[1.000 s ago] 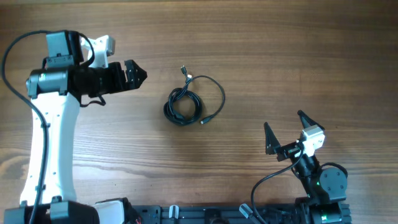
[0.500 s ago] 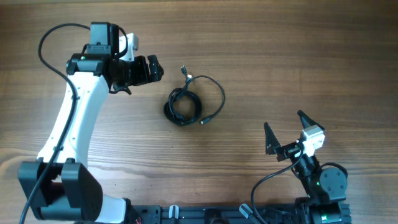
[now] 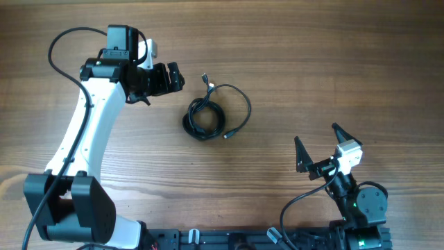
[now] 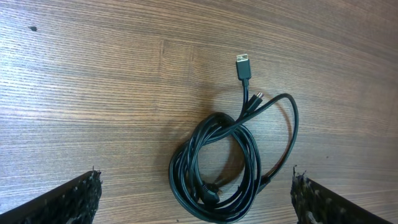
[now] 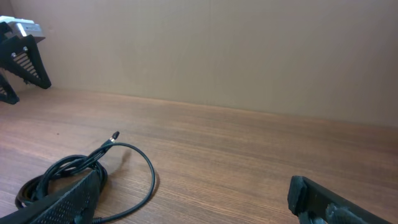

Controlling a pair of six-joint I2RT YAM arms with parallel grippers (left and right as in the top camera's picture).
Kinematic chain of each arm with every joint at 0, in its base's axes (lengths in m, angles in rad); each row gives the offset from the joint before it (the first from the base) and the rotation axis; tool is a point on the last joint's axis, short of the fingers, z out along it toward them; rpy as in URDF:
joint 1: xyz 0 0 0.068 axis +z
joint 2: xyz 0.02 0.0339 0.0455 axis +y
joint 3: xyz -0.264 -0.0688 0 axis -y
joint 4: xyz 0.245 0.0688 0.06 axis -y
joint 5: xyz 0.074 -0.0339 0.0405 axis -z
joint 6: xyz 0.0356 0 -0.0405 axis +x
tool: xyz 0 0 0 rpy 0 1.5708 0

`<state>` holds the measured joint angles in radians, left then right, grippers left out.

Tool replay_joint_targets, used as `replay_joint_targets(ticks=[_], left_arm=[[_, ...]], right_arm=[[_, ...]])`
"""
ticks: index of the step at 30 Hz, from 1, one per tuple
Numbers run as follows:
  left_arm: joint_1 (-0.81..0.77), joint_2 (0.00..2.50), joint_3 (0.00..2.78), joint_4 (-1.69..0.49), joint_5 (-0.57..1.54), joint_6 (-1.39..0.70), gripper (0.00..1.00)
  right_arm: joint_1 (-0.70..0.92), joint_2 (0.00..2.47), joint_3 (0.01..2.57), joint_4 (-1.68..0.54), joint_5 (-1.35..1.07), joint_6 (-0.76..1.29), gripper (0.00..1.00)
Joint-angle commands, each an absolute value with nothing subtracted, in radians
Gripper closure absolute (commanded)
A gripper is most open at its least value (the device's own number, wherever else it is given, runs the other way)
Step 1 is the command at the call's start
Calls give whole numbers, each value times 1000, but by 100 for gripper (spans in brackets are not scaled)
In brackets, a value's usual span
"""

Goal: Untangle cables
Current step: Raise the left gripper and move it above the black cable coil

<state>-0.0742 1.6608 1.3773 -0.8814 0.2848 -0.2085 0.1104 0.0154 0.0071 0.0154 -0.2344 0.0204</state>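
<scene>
The cables (image 3: 211, 113) lie tangled in the middle of the wooden table: a tight black coil with one wider loop to its right and a silver plug (image 3: 205, 78) at the top. In the left wrist view the coil (image 4: 230, 165) lies between my fingers' tips, with the silver plug (image 4: 243, 62) beyond it. My left gripper (image 3: 176, 77) is open and empty, just left of the plug and above the table. My right gripper (image 3: 317, 146) is open and empty, near the front right. The right wrist view shows the cables (image 5: 74, 171) at lower left.
The left arm (image 3: 83, 139) reaches over the table's left side. The right arm's base (image 3: 361, 205) sits at the front right edge. A plain wall (image 5: 217, 50) bounds the table's far side. The left gripper (image 5: 22, 53) shows at the right wrist view's upper left.
My left arm has swung right and toward the cables, then slowed; its gripper now hovers just left of the silver plug. The right arm and the cables have not moved.
</scene>
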Motion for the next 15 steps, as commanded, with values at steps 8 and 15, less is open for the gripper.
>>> replay_joint_targets(ticks=[8, 15], left_arm=[[-78, 1671, 1393, -879, 275, -218, 0], [-78, 1671, 1393, -873, 275, -218, 0]], right_arm=[[110, 7, 5, 17, -226, 7, 0], [110, 7, 5, 17, -226, 7, 0]])
